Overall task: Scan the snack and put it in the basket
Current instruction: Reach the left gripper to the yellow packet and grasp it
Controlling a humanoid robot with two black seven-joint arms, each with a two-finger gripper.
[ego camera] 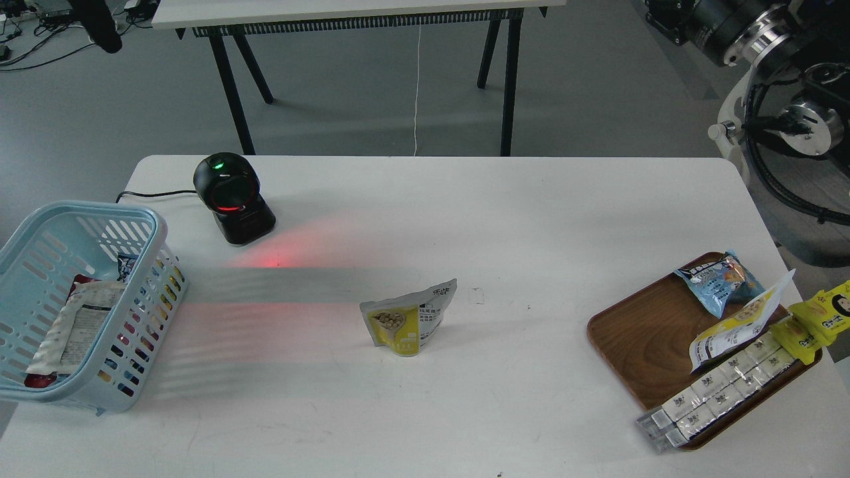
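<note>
While the snack (pixel 410 318) stands mid-worktop (pixel 465 219) — between scanner (pixel 232 198) and tray (pixel 637 338), basket (pixel 40 232) far left — neither pincer is in view, so their state cannot be told.

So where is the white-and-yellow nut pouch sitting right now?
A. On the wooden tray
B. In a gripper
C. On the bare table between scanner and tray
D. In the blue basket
C: the snack stands alone mid-table, apart from basket, tray and scanner.
</note>
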